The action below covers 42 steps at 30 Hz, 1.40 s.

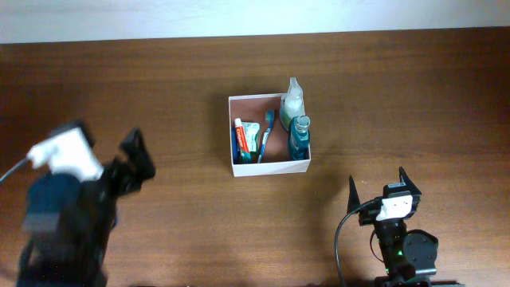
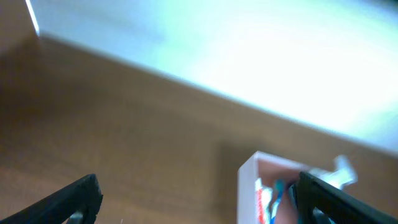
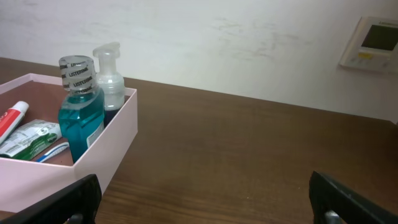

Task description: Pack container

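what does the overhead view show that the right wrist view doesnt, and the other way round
Only overhead: the blurred left arm and all four walls of the square white-walled container.
Only right wrist: a white wall panel with a small screen, and the lettering on the cap of the blue mouthwash bottle.
Both: the container on the dark wooden table, holding the mouthwash bottle, a clear pump bottle and a red-and-white toothpaste tube, plus the open right gripper.

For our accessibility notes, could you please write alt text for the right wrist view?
A shallow container sits at left on the table, holding a blue mouthwash bottle, a clear pump bottle and a toothpaste tube. The right gripper's open fingers frame the bottom corners.
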### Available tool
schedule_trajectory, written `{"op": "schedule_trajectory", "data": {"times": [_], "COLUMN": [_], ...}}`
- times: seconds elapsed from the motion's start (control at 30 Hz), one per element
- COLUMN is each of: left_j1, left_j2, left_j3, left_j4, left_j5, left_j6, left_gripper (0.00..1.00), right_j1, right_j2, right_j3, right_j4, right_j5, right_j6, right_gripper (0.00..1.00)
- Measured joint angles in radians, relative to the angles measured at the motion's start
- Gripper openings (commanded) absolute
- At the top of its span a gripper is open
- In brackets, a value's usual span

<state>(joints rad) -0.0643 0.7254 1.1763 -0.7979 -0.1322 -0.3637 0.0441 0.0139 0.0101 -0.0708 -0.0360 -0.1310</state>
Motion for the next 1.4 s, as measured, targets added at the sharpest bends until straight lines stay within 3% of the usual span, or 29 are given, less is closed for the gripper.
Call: {"op": "schedule_trajectory", "data": {"times": [0.2,0.47,0.67,0.83,1.13,1.4], "left_j1": [0.0,0.0,0.0,0.0,0.0,0.0], "left_j2": [-0.195,-0.256,-0.279,-0.36,-0.536,-0.604], "left_j3": [0.0,0.0,-0.006,-0.071,-0.314,-0.469], "left_j4": [0.0,-0.017,-0.254,-0.336,-0.323,-0.219], "left_j5": [-0.008,-0.064,-0.079,-0.082,-0.082,-0.082], "left_j6": [0.0,0.0,0.0,0.0,0.0,-0.004], "left_gripper": [0.99,0.99,0.99,0.99,0.99,1.0], "right_j1": [0.0,0.0,0.0,0.0,0.0,0.0], "right_j2": [0.0,0.0,0.0,0.0,0.0,0.0], "right_j3": [0.0,0.0,0.0,0.0,0.0,0.0], "right_j4": [0.0,0.0,0.0,0.0,0.0,-0.001], "right_j5": [0.003,0.003,0.003,0.004,0.008,0.01], "right_j6": [0.001,0.0,0.0,0.0,0.0,0.001], "right_gripper": [0.98,0.98,0.98,0.98,0.98,0.98]}}
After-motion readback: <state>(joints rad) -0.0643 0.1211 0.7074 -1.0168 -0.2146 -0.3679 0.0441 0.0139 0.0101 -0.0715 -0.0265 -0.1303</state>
